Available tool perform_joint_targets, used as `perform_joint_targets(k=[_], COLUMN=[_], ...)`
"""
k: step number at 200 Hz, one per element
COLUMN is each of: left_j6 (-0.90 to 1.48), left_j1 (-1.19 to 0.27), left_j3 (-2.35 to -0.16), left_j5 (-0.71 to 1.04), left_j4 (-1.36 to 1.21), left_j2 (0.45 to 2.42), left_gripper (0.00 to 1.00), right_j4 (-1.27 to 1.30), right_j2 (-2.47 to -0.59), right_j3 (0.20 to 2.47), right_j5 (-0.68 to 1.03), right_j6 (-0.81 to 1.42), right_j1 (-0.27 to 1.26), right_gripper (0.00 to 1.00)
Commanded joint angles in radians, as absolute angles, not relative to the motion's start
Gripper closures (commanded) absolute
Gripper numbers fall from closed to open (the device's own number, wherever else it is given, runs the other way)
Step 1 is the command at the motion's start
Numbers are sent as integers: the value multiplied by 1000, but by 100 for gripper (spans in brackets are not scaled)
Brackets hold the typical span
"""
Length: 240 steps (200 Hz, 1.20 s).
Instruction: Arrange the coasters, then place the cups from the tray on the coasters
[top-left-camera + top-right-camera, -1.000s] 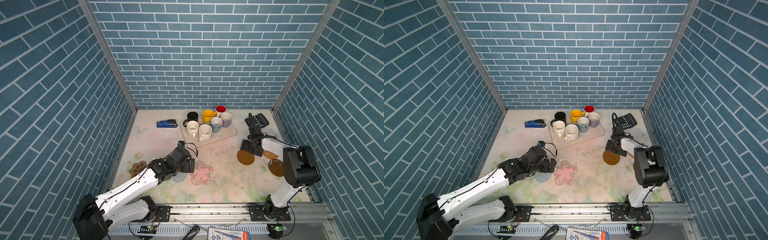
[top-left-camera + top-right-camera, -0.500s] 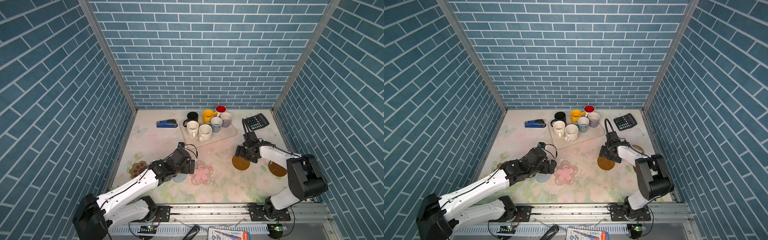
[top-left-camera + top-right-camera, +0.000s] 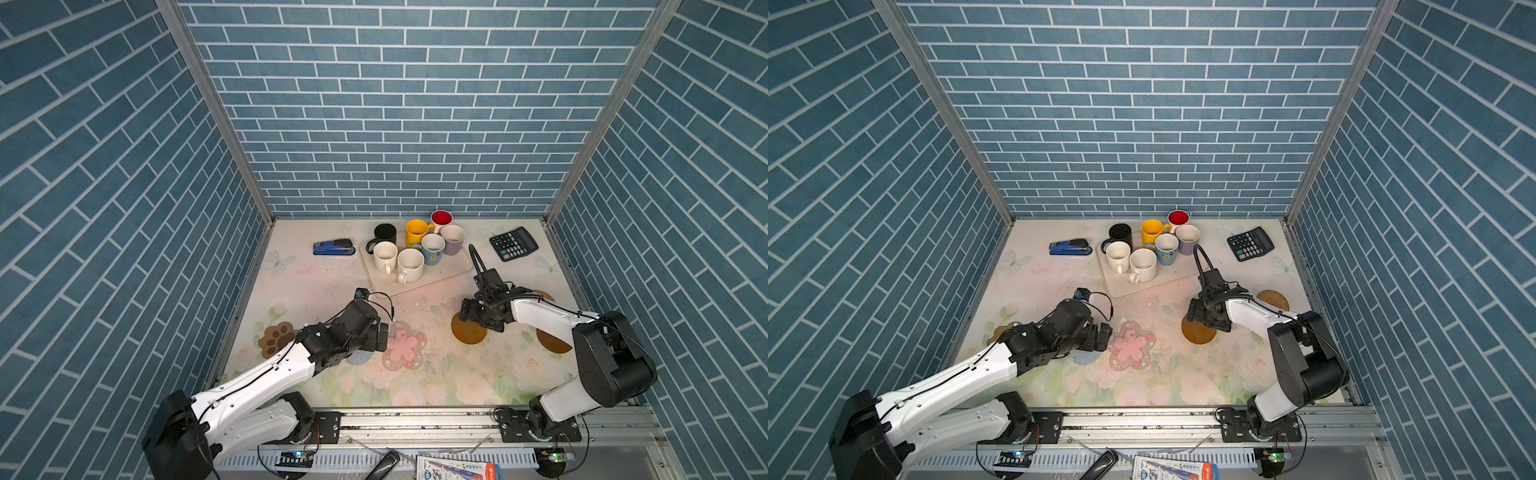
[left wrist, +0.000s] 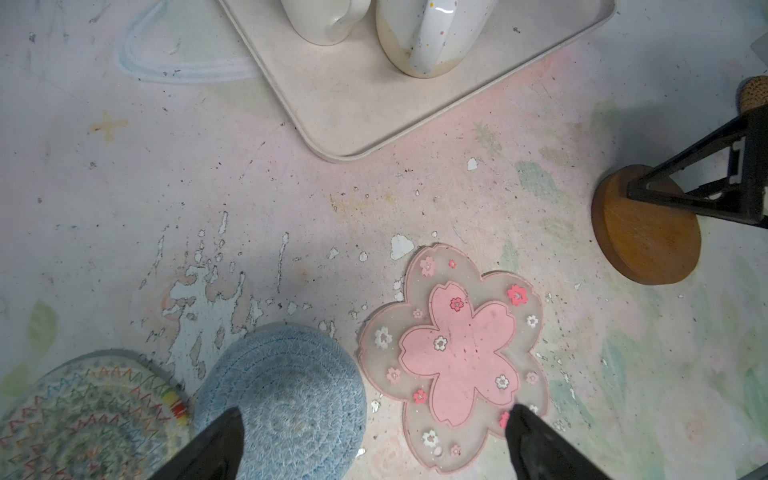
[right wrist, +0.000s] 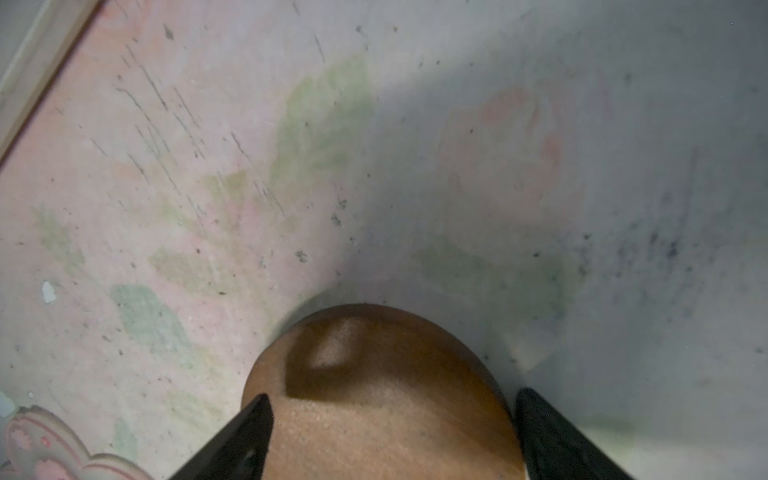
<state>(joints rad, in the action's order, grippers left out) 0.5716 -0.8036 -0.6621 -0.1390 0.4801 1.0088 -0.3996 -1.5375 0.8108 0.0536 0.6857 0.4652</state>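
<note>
Since a second ago the right gripper (image 3: pixel 481 321) has been brought away from the calculator (image 3: pixel 514 244) beside the tray (image 3: pixel 442 277). The brown disc coaster (image 3: pixel 468 333) has been carried with it, inward along the tray's front edge. The left gripper (image 4: pixel 374 415) has hardly been shifted.

The right jaws are set wide and closed across the disc's full width. In the right wrist view one fingertip (image 5: pixel 255 419) is seen over the disc's rim and the opposite one just beside its far rim. The disc is held low, flat on the mat or nearly so, in front of the tray's right corner.

The left jaws are spread fully and nothing is held. They are hung over the blue-grey crocheted coaster (image 4: pixel 286 395) and the pink flower coaster (image 4: pixel 457 349), which are laid just beside each other in front of the tray's near corner. A paw-shaped coaster (image 3: pixel 276 338) is found further left of that corner. A second brown disc (image 3: pixel 550 344) and a rattan round (image 3: pixel 1273 298) are found to the tray's right front. All seven cups (image 3: pixel 410 264) are spread over the tray.
</note>
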Motion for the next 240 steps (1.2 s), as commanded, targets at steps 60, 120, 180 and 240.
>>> perform_joint_targets(k=[60, 120, 180, 240], left_j6=[587, 585, 576, 559], left_j1=[-799, -799, -799, -799], left_j3=[-621, -632, -659, -712], left_j5=[-153, -162, -172, -171], left_j4=[500, 516, 517, 531], left_j2=[961, 966, 997, 1049], left_gripper=[1, 1, 1, 1], right_j4=[-477, -493, -544, -621], right_j2=[-1561, -1615, -1505, -1525], right_j3=[834, 850, 829, 978], right_j5=[10, 25, 16, -24], right_j6=[685, 628, 610, 561], right_j1=[590, 695, 714, 672], right_gripper=[11, 12, 13, 7])
